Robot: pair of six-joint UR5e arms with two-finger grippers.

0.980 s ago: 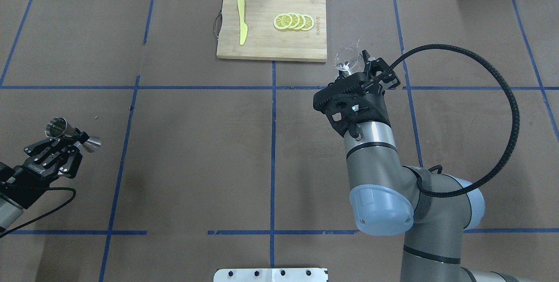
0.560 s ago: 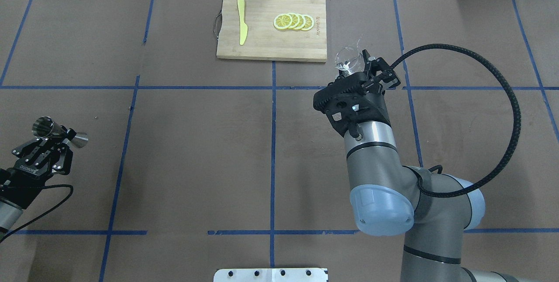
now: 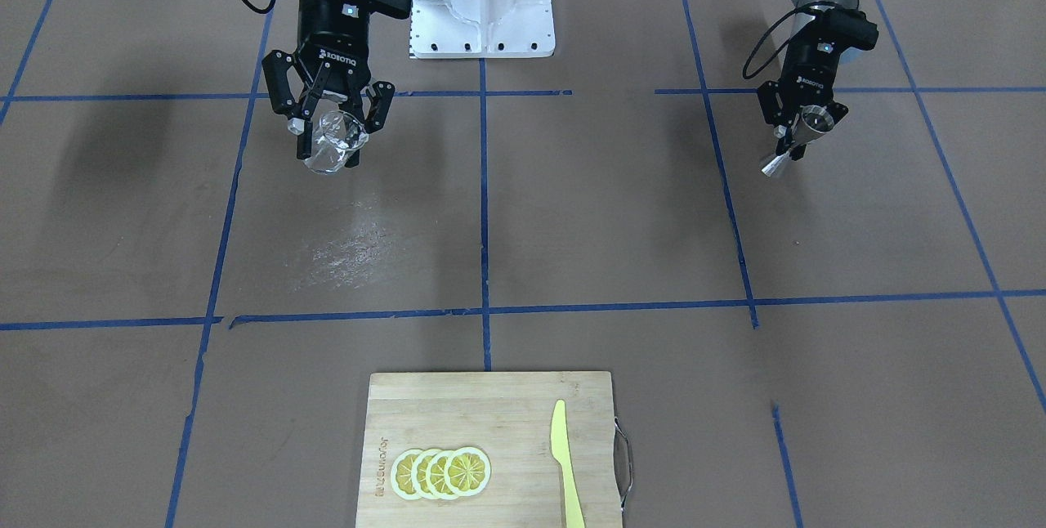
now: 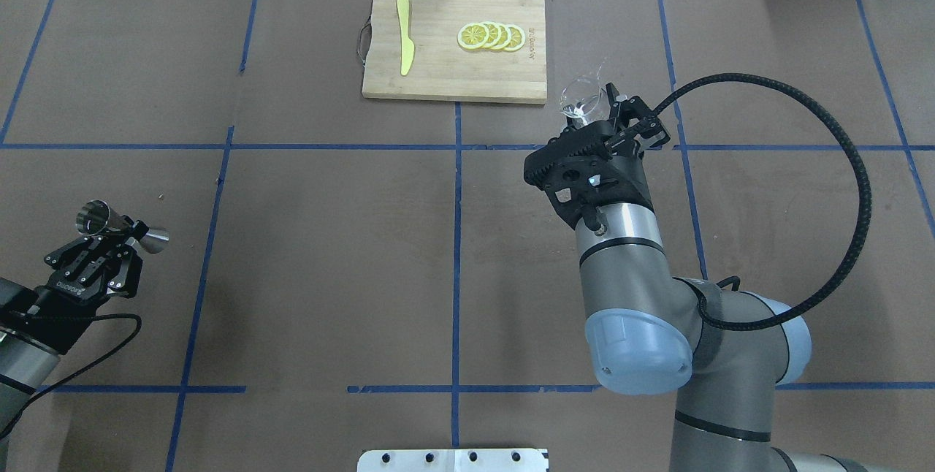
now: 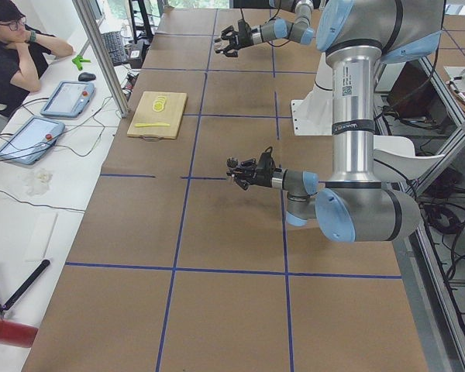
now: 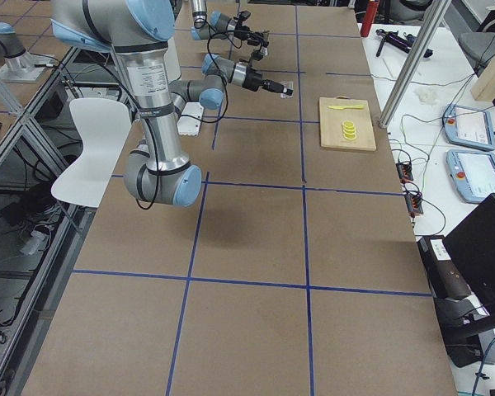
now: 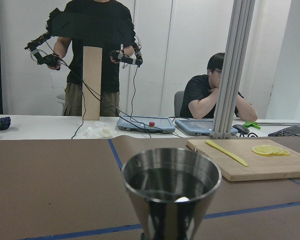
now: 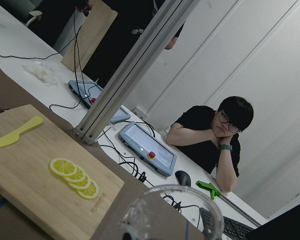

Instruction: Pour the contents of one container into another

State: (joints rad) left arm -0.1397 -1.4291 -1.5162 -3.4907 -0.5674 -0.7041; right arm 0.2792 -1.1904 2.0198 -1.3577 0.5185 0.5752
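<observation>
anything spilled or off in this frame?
A shiny patch on the table paper, near the glass cup held by the right gripper. It could be spilled liquid or glare; only the front-facing view shows it. Nothing else stands out.

The table (image 4: 329, 238) lies open across its middle, from the robot's edge outward. A cutting board (image 4: 438, 70) with a knife (image 4: 404, 37) and lemon slices (image 4: 491, 36) occupies the middle of the far edge.
</observation>
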